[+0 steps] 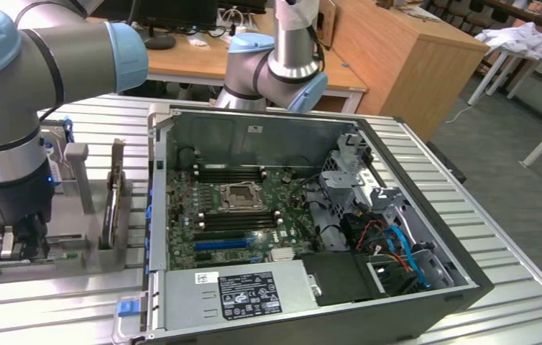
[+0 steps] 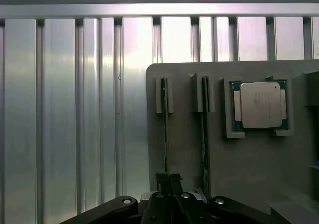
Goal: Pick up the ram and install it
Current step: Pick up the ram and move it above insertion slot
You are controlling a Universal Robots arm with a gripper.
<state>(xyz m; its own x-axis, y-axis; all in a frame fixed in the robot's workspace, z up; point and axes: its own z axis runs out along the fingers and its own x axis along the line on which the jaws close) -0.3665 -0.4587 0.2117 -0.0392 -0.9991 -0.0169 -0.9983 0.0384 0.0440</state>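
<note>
Currently my gripper (image 2: 169, 184) is clenched on the upper edge of the ram (image 2: 166, 129), which stands on edge in the slot of the grey holder (image 2: 184, 144) farthest from the holder's processor pocket, not yet lifted out. I judge the grip wants to be square and centred, and any pull dead straight along the slot walls, because so thin a board could flex or bind if tilted. A second stick (image 2: 204, 129) stands in the holder's neighbouring slot, near enough to snag. The processor (image 2: 260, 104) is a flat, matte silver square; the holder looks like smooth moulded plastic on a ribbed, glossy aluminium table (image 2: 75, 109)
</note>
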